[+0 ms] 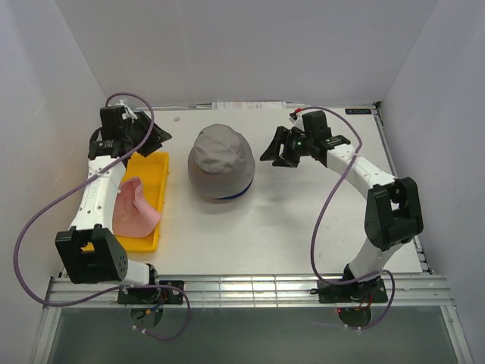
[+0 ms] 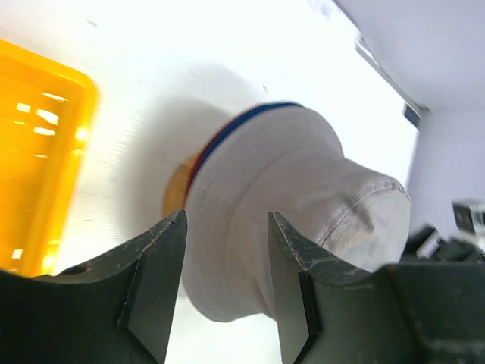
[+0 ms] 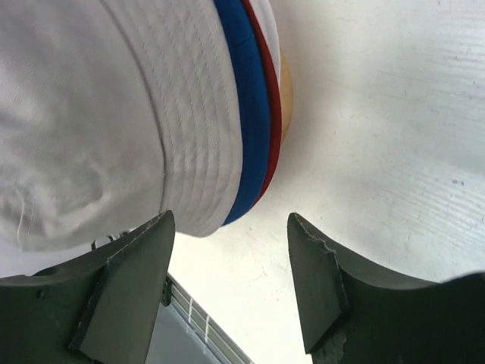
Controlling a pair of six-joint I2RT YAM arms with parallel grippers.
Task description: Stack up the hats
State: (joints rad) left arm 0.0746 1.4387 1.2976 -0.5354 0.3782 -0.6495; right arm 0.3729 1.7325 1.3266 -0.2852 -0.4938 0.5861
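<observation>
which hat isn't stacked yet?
The pink hat, lying in the tray. The grey hat tops the stack, with edges of the blue hat and red hat showing under it.

Your top camera hangs above and behind the 6 o'clock edge of the desk [image 1: 303,227] and looks down on all of it from far away. The left wrist camera sits just behind the left pincer [image 2: 227,220], at 10 o'clock on the desk, and faces about 4 o'clock, near the grey hat [image 2: 303,189]. The right wrist camera sits behind the right pincer [image 3: 227,220], at 2 o'clock, facing 9 o'clock, very close to the same hat. All three views share this hat. The yellow tray [image 2: 38,152] you see only in the top and left wrist views.
</observation>
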